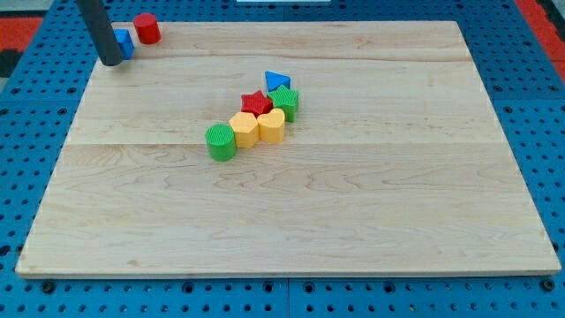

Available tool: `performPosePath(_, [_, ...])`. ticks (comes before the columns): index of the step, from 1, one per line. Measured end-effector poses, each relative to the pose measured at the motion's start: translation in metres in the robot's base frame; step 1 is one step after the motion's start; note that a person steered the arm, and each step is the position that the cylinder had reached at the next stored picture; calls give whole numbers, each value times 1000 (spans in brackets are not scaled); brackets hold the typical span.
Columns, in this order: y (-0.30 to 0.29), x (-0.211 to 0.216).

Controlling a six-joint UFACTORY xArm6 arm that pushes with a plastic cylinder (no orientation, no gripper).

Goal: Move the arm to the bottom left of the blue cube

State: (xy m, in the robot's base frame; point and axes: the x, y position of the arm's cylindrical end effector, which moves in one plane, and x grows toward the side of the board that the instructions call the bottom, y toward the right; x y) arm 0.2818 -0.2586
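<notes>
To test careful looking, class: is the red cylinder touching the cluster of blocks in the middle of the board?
No: the red cylinder stands apart at the view's top left beside the blue cube, far from the cluster.

Blue cube (124,41): small, solid blue, sits flat on the wooden board (282,203) in the corner at the view's top left. Its left portion is hidden behind the dark rod, so only the right part shows. My tip (111,62) rests on the board just below and to the left of the cube, touching or nearly touching; contact cannot be confirmed.
</notes>
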Motion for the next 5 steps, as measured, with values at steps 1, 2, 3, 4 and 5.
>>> performPosePath(1, [0,0])
performPosePath(2, [-1,3])
performPosePath(3, [-2,3])
performPosePath(4, [-4,3])
performPosePath(5, [-13,9])
